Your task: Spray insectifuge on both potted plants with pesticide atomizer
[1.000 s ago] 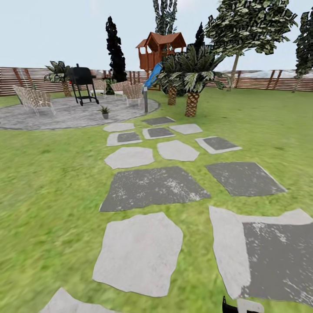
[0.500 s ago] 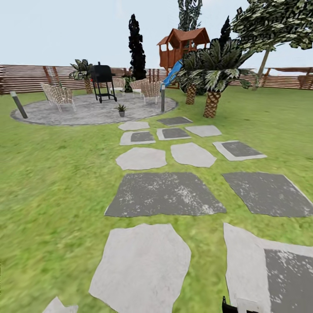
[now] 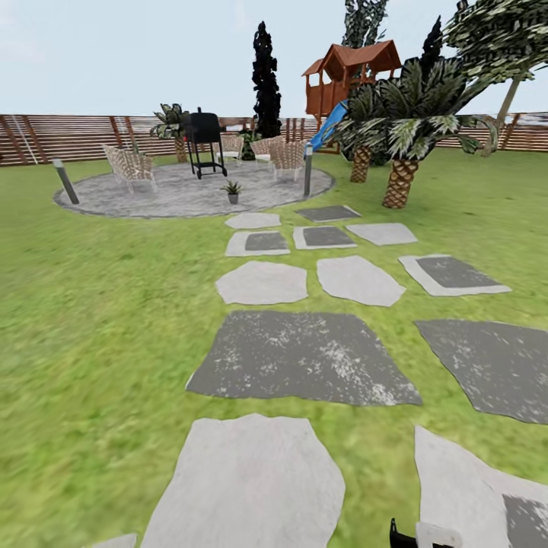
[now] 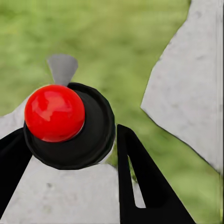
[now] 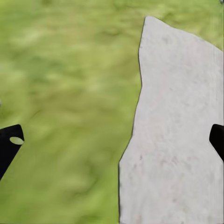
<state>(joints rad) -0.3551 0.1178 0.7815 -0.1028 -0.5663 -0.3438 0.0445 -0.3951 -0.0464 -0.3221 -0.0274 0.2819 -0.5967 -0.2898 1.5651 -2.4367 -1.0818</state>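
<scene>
The left gripper [image 4: 70, 177] shows in its wrist view as two black fingers spread apart over a pale stepping stone [image 4: 186, 88] and grass, with the pesticide atomizer clamped between them; its black round part topped by a glossy red ball [image 4: 54, 112] sits between the two fingers. The right gripper [image 5: 112, 140] has its black fingertips at the two side edges of its wrist frame, wide open and empty, above lawn and another pale stone. In the head view a small black and white bit of the robot pokes in at the bottom edge, right of centre. From there the lawn [image 3: 91, 304] spreads out, crossed by light and dark grey stepping stones leading up the middle of the frame to the round paved patio [image 3: 175, 196] in the upper left. One potted plant [image 3: 232, 190] stands on the patio near its front edge, a small green rosette in a grey pot. Behind it are a black grill [image 3: 204, 137] and wicker chairs [image 3: 131, 164]. Two palms [image 3: 399, 129] rise at the upper right, with a wooden playhouse [image 3: 346, 72] and the slatted fence [image 3: 76, 137] beyond.
</scene>
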